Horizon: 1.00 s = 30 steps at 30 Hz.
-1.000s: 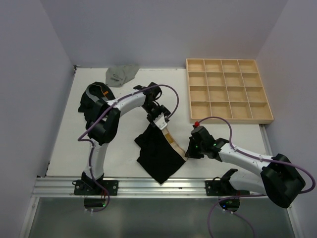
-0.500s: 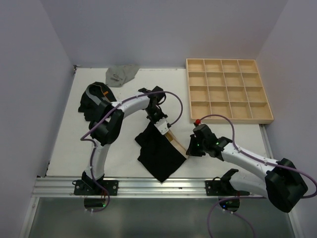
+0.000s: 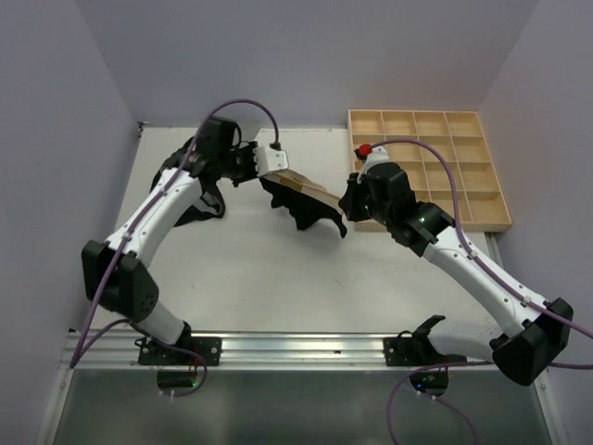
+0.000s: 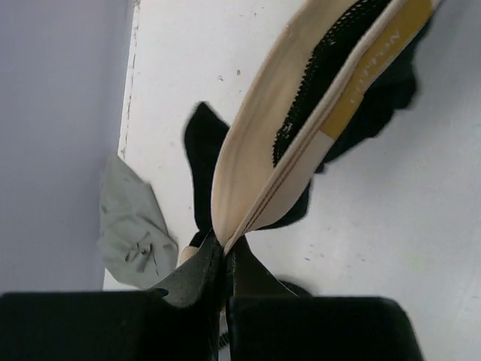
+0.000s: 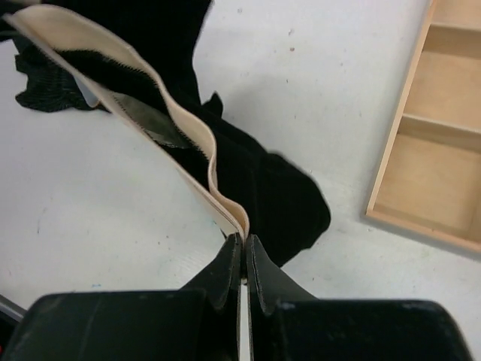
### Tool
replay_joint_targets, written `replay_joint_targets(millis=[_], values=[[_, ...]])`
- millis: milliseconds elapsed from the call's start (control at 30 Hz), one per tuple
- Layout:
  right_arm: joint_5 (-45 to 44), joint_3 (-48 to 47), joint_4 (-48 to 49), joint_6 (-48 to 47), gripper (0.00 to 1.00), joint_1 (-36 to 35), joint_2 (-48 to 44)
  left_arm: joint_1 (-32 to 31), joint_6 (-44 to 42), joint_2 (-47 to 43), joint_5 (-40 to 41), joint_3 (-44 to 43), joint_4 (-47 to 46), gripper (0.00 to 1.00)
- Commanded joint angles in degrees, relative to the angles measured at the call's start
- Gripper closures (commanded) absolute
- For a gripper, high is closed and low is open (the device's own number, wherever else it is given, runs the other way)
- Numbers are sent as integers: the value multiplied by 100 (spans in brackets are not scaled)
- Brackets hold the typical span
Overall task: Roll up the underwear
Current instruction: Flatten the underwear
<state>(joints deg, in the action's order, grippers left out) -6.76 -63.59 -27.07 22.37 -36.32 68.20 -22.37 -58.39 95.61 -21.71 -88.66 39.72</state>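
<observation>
Underwear (image 3: 301, 199), black pair with tan waistband (image 3: 303, 183): hung stretched between both arms over far middle of table (image 3: 241, 269), just left of wooden grid tray (image 3: 463, 225). Was pinched at left end of waistband by left gripper (image 3: 281, 169) and at right end by right gripper (image 3: 345, 206). Checked left wrist view: fingers (image 4: 192, 278) clamped tight on folded end of the band, no gap seen. Checked right wrist view: same story, fingers (image 5: 224, 271) closed on the band edge. Saw waistband running roughly level between the two grips, opened into a loop, black body sagging below it. Couldn't tell whether the lowest cloth touched the table. Spotted plain grey brief (image 4: 131, 226) lying flat on the table near the far-left wall, with black cloth (image 4: 201, 150) just beside it; couldn't tell if that was a separate pair. Saw tray sitting at far right, close to the right-hand grip but not touching the held pair.
</observation>
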Motion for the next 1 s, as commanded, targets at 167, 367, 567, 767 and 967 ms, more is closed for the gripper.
replay_joint_targets(millis=[167, 367, 567, 767, 967], values=[[174, -303, -720, -409, 100, 19, -781, 110, 2401, -3020, -140, 2028, -466, 100], [659, -382, -1221, -137, 100, -16, -1301, 110, 2570, -4085, -702, 2274, 526, 100], [650, -408, -1143, -312, 100, -42, -275, 110, 2658, -3464, -738, 2722, 519, 97], [361, -593, -493, -593, 100, 256, 1588, 136, 3025, -1215, -378, 2311, 159, 97], [53, -1251, -132, -725, 100, 467, 2785, 716, 4167, 203, -264, 1458, -877, 84]])
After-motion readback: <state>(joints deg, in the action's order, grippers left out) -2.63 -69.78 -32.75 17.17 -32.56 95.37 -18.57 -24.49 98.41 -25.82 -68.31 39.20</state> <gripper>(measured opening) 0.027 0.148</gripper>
